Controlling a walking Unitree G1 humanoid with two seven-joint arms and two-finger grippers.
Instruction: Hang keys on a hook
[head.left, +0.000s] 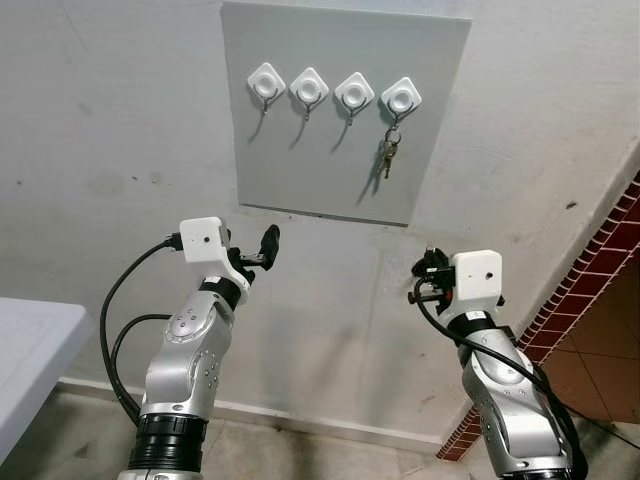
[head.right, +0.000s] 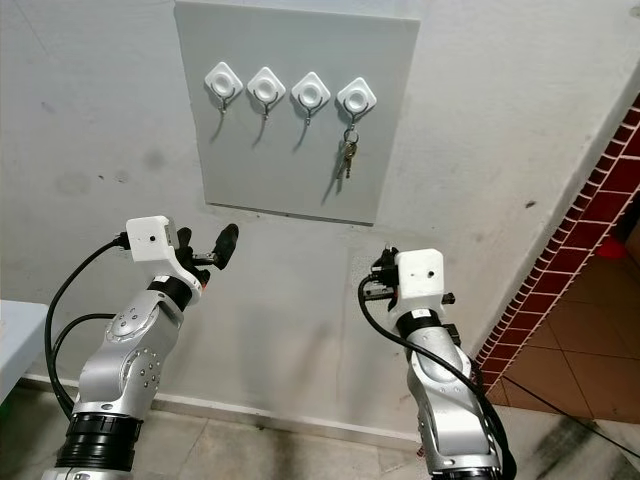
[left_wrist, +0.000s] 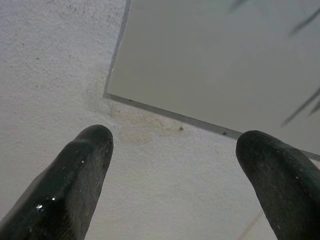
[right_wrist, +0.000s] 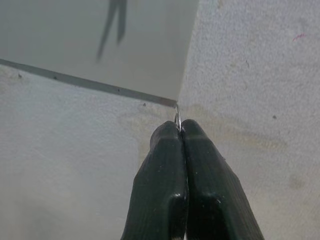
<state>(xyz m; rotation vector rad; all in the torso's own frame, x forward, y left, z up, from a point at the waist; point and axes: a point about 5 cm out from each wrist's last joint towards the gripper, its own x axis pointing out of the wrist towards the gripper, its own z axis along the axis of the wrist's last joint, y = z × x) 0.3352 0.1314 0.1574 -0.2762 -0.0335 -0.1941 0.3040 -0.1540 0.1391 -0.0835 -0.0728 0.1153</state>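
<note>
Reaching up toward the wall, the left gripper (head.left: 268, 246) has its fingers (left_wrist: 75, 185) spread wide apart, nothing between them; the right gripper (right_wrist: 179, 131) is pressed together with a thin wire sliver at its tips. Farther up, on the grey panel (head.left: 340, 110), the keys (head.left: 389, 153) hang from the rightmost hook (head.left: 400, 98) — three other hooks stand beside it.

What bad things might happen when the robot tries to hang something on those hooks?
1. The right gripper pinches only a thin metal ring at its very tips, so the ring might slip out.
2. The rightmost hook already holds keys, so aiming there could knock them off. The three other hooks are free.
3. The hooks sit well above both grippers on the board, so a long reach might miss.
</note>
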